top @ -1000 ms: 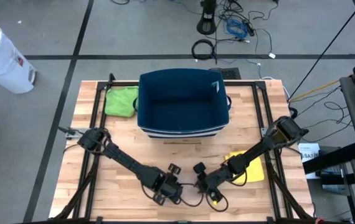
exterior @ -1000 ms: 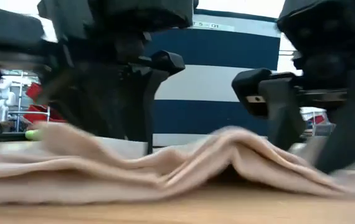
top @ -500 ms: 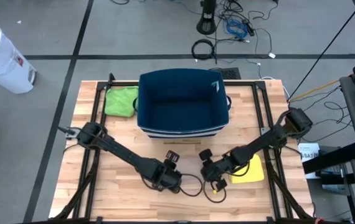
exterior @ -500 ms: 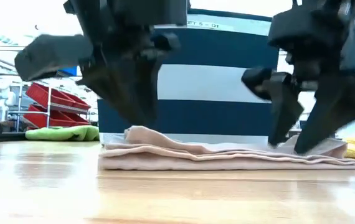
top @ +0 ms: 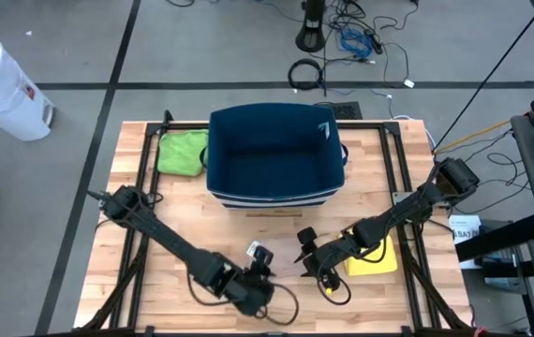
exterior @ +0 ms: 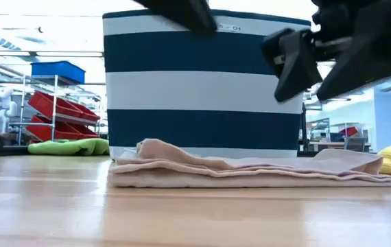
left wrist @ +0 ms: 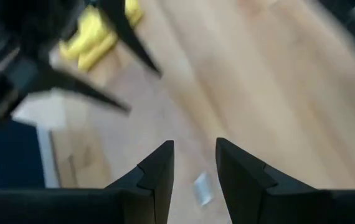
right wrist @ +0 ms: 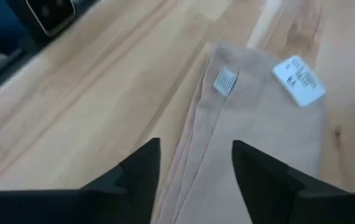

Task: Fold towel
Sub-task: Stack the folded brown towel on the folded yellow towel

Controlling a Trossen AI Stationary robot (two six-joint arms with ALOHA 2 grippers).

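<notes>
The beige towel (exterior: pixel 250 171) lies folded in several flat layers on the wooden table, in front of the bin. The right wrist view shows its folded edge and two white labels (right wrist: pixel 252 118). My left gripper (top: pixel 259 253) hangs open above the towel's left end, its fingers (left wrist: pixel 159 165) empty. My right gripper (top: pixel 304 246) is open above the towel's right end (right wrist: pixel 196 155) and touches nothing. In the low view it is high at the right (exterior: pixel 295 62), clear of the cloth.
A blue-and-white striped bin (top: pixel 276 154) stands behind the towel. A green cloth (top: pixel 183 152) lies at the far left and a yellow cloth (top: pixel 372 255) at the right, beside my right arm. Black frame rails (top: pixel 140 225) run along both table sides.
Both grippers have moved toward the far edge and then risen off the towel, leaving it on the table. The towel was bunched close to the near edge. It now lies farther back as a flat folded stack.
</notes>
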